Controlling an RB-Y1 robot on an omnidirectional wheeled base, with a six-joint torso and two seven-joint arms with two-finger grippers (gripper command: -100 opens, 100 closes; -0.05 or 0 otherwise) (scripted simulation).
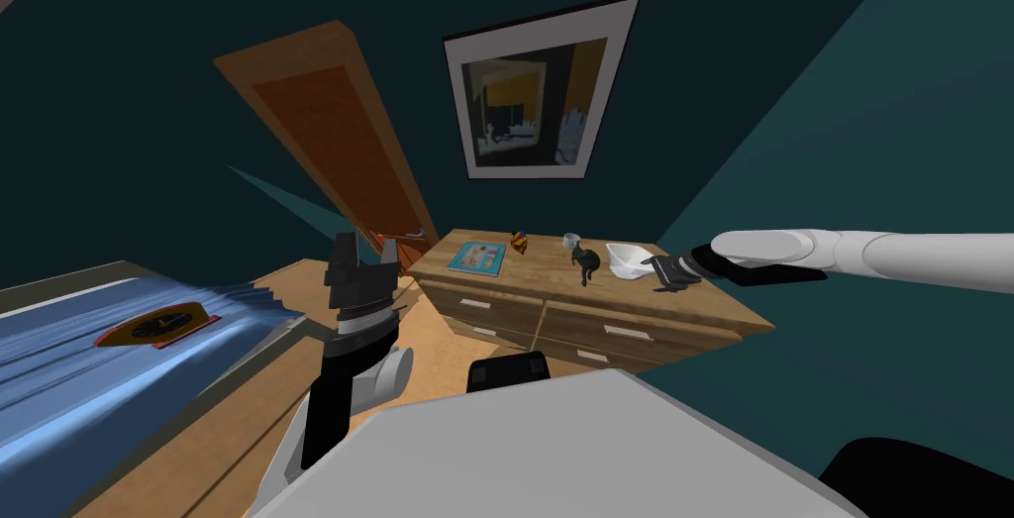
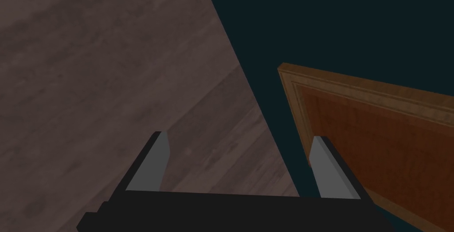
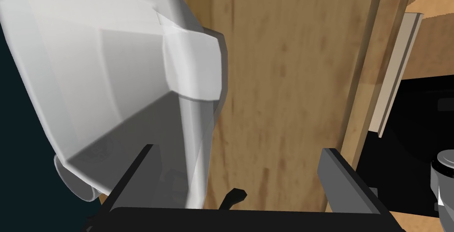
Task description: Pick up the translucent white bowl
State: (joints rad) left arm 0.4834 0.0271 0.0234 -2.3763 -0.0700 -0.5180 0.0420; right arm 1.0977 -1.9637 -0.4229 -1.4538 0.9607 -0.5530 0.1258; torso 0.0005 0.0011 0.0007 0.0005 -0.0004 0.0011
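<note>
The translucent white bowl (image 1: pixel 624 259) stands near the right end of a wooden dresser top (image 1: pixel 693 306). My right gripper (image 1: pixel 665 274) reaches in from the right, level with the bowl's near side. In the right wrist view the bowl (image 3: pixel 111 87) looms close, and the right gripper (image 3: pixel 238 150) is open with the bowl's side wall between its fingers. One finger (image 3: pixel 142 171) shows in front of the bowl's inside; the other (image 3: pixel 339 178) stands clear over the wood. My left gripper (image 1: pixel 364 257) is raised left of the dresser, and in its wrist view the left gripper (image 2: pixel 238 137) is open and empty.
On the dresser top lie a blue book (image 1: pixel 478 258), a small red and yellow object (image 1: pixel 519 240), a small cup (image 1: pixel 570 241) and a dark figurine (image 1: pixel 587 263) just left of the bowl. A brown door (image 1: pixel 337 136) stands behind; a blue-covered bed (image 1: pixel 69 354) is at left.
</note>
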